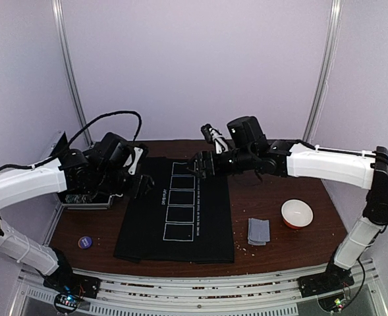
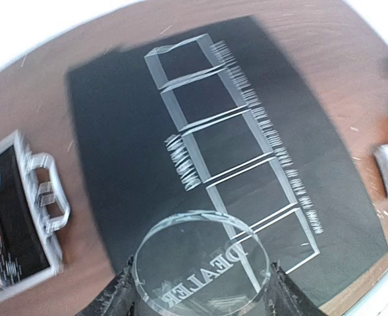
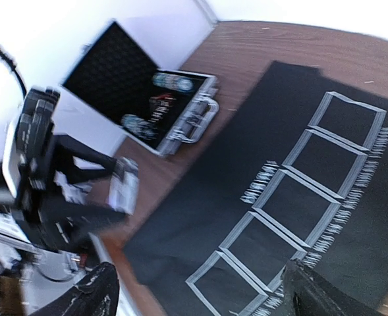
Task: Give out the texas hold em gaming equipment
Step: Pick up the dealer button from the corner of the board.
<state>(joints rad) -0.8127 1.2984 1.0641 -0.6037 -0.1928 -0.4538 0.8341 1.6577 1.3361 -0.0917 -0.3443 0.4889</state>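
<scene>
My left gripper (image 2: 200,293) is shut on a clear round disc marked DEALER (image 2: 200,263), holding it by its edges above the near part of the black mat (image 2: 114,131). From above, this gripper (image 1: 139,181) hangs over the mat's left edge (image 1: 134,224). My right gripper (image 1: 202,164) is open and empty over the mat's far end; its wrist view shows the wide gap (image 3: 200,296) above the five white card boxes (image 3: 292,191). The open metal case (image 1: 88,197) holds poker chips (image 3: 172,81). A grey-blue card stack (image 1: 259,231) lies right of the mat. A purple disc (image 1: 85,242) lies front left.
A white bowl with an orange outside (image 1: 296,213) stands on the brown table right of the cards. The case (image 2: 16,210) sits left of the mat with its handle toward it. White walls and metal posts close the back and sides.
</scene>
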